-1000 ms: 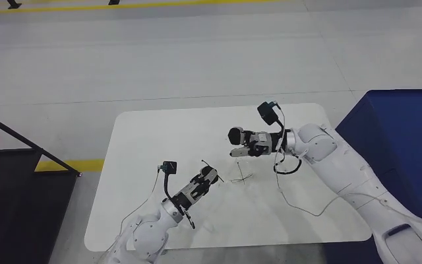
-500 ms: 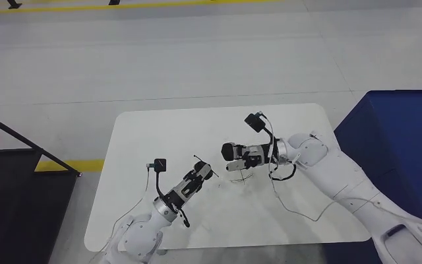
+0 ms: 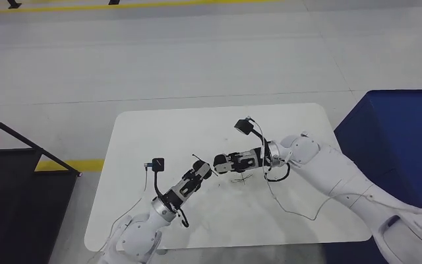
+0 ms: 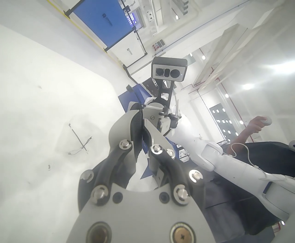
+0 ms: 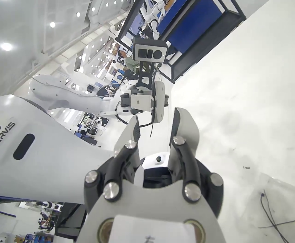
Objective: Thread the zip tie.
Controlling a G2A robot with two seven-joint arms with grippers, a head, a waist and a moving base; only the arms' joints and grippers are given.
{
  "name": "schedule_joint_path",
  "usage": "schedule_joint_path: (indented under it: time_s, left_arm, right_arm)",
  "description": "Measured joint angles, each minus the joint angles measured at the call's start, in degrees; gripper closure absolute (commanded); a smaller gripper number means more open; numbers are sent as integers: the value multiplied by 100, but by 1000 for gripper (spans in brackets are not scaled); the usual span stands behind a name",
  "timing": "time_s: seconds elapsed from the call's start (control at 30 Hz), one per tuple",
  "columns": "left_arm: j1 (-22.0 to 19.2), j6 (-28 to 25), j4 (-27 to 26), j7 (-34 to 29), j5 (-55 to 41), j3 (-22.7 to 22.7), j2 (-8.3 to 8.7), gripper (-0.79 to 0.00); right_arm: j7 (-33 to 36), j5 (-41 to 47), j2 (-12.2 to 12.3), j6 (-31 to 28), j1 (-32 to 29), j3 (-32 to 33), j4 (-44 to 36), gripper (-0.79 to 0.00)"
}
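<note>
White bench (image 3: 297, 132) bears crossed loose ties (image 3: 242, 178). Near those ties, the left gripper (image 4: 139, 115) has its jaws pressed together, pinching the zip tie (image 4: 134, 95), which pokes out beyond them. Closer to the ties, the right gripper (image 5: 156, 117) faces it with jaws spread.

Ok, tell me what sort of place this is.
Probably a robotics lab or industrial test hall: a white table on a bare floor with yellow floor lines, blue partition panels, and other white robots under high ceiling lights.
</note>
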Motion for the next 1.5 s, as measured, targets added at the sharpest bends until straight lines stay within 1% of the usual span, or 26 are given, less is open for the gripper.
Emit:
schedule_joint_path:
  time_s: [0.07, 0.1, 0.23, 0.3, 0.33, 0.37, 0.57, 0.6, 0.67, 1.0, 1.03, 1.07, 1.1, 1.13, 1.17, 1.5]
  left_arm:
    - [-1, 3, -9, 14, 9, 6, -2, 0]
    - [-5, 10, -17, 26, 20, 10, -3, 0]
    - [-9, 48, -31, 123, 138, 31, -10, 0]
    - [-13, 68, -32, 157, 159, 39, -13, 0]
    - [-15, 76, -33, 164, 162, 41, -14, 0]
    - [-16, 82, -35, 172, 164, 42, -15, 0]
    - [-7, 89, -38, 210, 204, 50, -19, 0]
    - [-6, 88, -38, 213, 210, 55, -20, 0]
    - [-6, 84, -42, 218, 231, 64, -21, 0]
    - [14, 45, -63, 240, 272, 97, -27, 0]
    - [16, 44, -63, 239, 268, 98, -27, -163]
    - [17, 41, -63, 236, 263, 97, -27, -271]
    - [19, 41, -61, 237, 259, 96, -28, -339]
    - [21, 42, -59, 240, 256, 96, -28, -680]
    - [23, 44, -56, 243, 255, 97, -29, -785]
    - [32, 56, -28, 347, 324, 63, -32, -785]
  right_arm:
    - [-20, 24, -15, -20, 53, -103, 16, -228]
    - [-34, 49, -22, -34, 89, -165, 30, -206]
    - [-84, 128, -27, -84, 194, -350, 55, -182]
    - [-127, 140, -21, -126, 244, -444, 62, -157]
    - [-146, 144, -18, -146, 264, -483, 64, -157]
    - [-164, 149, -14, -164, 284, -523, 67, -135]
    - [-282, 190, 14, -282, 426, -783, 68, -102]
    - [-302, 198, 19, -303, 457, -835, 63, -83]
    - [-331, 213, 29, -331, 504, -912, 58, 0]
    - [-457, 308, 76, -457, 717, -1231, 20, 0]
    - [-458, 308, 79, -458, 717, -1230, 16, 0]
    - [-456, 309, 82, -456, 716, -1228, 6, 0]
    - [-454, 313, 84, -454, 715, -1228, -2, 0]
    - [-452, 321, 86, -452, 714, -1227, -8, 0]
    - [-448, 328, 87, -448, 713, -1227, -10, 0]
    - [-403, 527, 121, -403, 709, -1227, -80, 0]
